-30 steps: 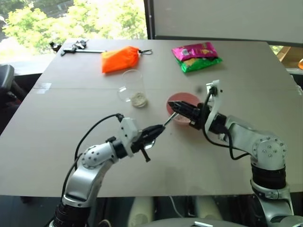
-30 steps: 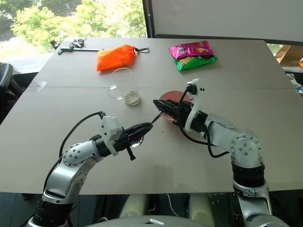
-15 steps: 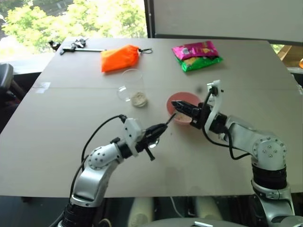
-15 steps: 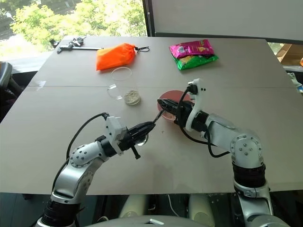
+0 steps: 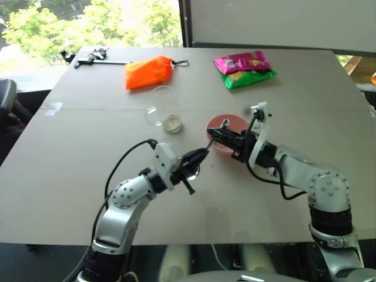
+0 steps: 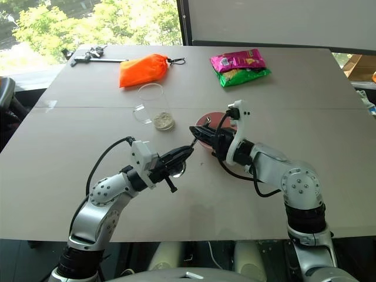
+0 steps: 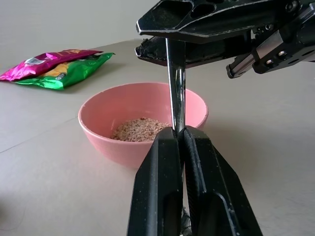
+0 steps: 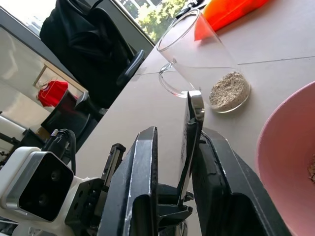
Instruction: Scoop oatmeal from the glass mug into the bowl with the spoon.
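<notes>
While the left gripper [image 7: 178, 135] stays clamped on the spoon [image 7: 175, 88], the right gripper's [image 8: 174, 162] fingers stand apart around its handle, seemingly touching on one side; the bowl [image 5: 225, 130] sits just behind, the glass mug [image 5: 166, 110] nearby.

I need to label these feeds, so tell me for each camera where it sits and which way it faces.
Head stereo pair: looks forward and down at the table; both arms show.
Left wrist: looks along the left end effector, shut on the spoon, toward the bowl of oatmeal.
Right wrist: looks along the right end effector, its fingers around the spoon handle, toward the glass mug.
Both wrist views share the spoon and bowl.
</notes>
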`<action>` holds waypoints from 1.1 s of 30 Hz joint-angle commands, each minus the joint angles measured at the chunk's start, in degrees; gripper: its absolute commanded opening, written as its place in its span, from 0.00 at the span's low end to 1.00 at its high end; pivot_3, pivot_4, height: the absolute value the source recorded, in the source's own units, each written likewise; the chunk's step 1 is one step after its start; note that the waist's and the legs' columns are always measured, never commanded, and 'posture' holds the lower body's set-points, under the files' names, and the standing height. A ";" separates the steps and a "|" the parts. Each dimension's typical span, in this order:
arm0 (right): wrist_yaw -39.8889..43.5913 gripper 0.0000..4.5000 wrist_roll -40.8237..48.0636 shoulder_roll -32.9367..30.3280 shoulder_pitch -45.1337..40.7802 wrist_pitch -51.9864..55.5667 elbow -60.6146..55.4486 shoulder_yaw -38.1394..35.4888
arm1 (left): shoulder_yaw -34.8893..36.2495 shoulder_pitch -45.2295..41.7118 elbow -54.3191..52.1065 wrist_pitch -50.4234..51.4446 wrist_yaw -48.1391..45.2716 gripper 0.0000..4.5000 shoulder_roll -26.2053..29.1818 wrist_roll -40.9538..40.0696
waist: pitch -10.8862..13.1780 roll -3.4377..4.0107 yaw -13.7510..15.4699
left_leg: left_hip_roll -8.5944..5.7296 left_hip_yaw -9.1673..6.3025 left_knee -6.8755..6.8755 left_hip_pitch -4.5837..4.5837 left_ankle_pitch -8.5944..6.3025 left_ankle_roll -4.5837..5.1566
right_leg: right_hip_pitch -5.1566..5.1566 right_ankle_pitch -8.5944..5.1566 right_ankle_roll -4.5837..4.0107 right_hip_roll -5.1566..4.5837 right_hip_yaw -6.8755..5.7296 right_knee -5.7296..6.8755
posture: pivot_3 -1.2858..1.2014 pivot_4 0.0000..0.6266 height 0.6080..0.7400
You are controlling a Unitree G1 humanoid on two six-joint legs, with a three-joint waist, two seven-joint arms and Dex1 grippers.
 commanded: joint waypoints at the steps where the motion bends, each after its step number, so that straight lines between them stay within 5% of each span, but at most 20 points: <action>1: -0.48 0.23 0.33 0.83 -1.33 -1.53 -0.76 -1.24 | -0.20 -0.13 -1.28 -1.41 -0.23 0.00 0.07 -0.55 | 0.00 0.00 0.00 | 0.00 0.00 0.00 0.00 0.00 0.00 | 0.00 0.00 0.00 0.00 0.00 0.00 | 0.52 0.24 0.66; 18: -0.36 0.23 0.62 -0.18 -1.13 -1.69 -0.66 -2.05 | 0.74 -0.14 -0.62 -1.41 -0.04 0.00 0.39 -0.85 | 0.00 0.00 0.01 | 0.00 0.00 0.01 0.00 0.03 -0.04 | 0.00 0.00 0.00 0.00 0.00 0.00 | 0.52 0.24 0.66; 21: -0.32 0.01 0.58 -0.20 -1.21 -1.82 -0.63 -2.05 | 0.72 -0.01 -0.65 -1.23 0.03 0.00 0.38 -0.96 | 0.00 0.00 0.00 | 0.00 0.00 0.01 0.00 0.03 -0.05 | 0.00 0.00 0.00 0.01 0.00 0.00 | 0.52 0.24 0.66; 30: -0.47 0.01 0.58 -0.04 -1.77 -1.82 -0.42 -1.99 | 0.67 0.34 -1.14 -0.55 -0.14 0.00 1.11 -0.93 | 0.00 0.00 0.00 | 0.00 0.00 0.01 0.00 0.03 -0.05 | 0.00 0.00 0.00 0.00 0.00 0.00 | 0.52 0.24 0.66; 33: -0.61 0.00 0.73 0.02 -1.80 -1.78 -0.43 -1.98 | 1.24 0.40 -0.63 -3.59 1.47 0.24 0.69 1.25 | 0.00 0.00 0.00 | 0.00 0.00 0.01 0.00 0.03 -0.05 | 0.00 0.00 0.00 0.01 0.00 0.00 | 0.52 0.24 0.66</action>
